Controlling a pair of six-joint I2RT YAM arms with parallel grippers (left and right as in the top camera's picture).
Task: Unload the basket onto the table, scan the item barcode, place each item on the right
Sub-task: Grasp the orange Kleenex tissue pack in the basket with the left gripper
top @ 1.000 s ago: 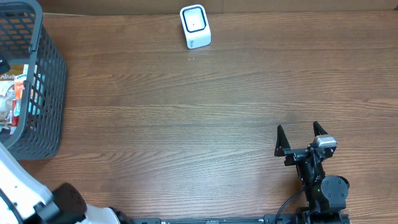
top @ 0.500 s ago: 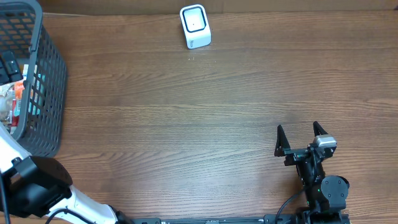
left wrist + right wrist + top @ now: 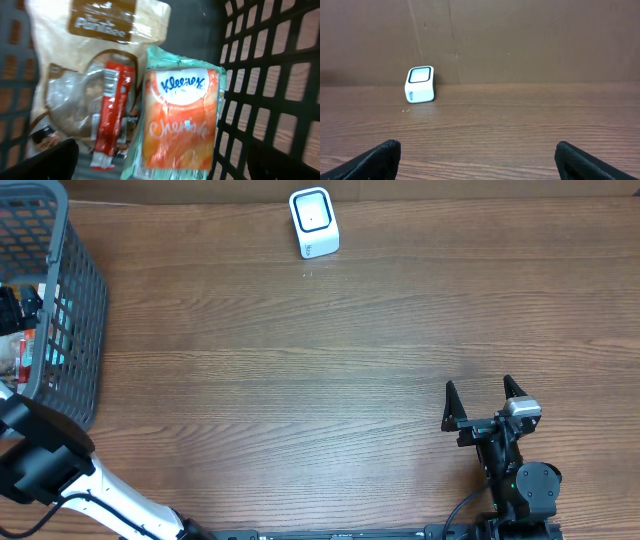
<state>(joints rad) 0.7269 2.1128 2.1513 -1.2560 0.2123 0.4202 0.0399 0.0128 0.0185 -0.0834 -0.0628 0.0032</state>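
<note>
Two spread grippers, nothing picked yet

Your left gripper point(image 3: 170, 159) hangs inside the basket point(image 3: 75, 310) with its fingers wide apart and empty, because the items to scan lie heaped there. Directly below it, between the fingers, lies the orange tissue pack point(image 3: 180, 120), flat and face up. A red wrapper point(image 3: 111, 110) and a brown bag point(image 3: 95, 45) crowd just beside it. I judge the tissue pack the likeliest pick, though no barcode shows on it. Your right gripper point(image 3: 480, 388) sits at the near edge of the desk point(image 3: 300, 360), also spread and empty, probably parked clear. It faces the scanner point(image 3: 313, 222), which stands well apart at the far edge.
</note>
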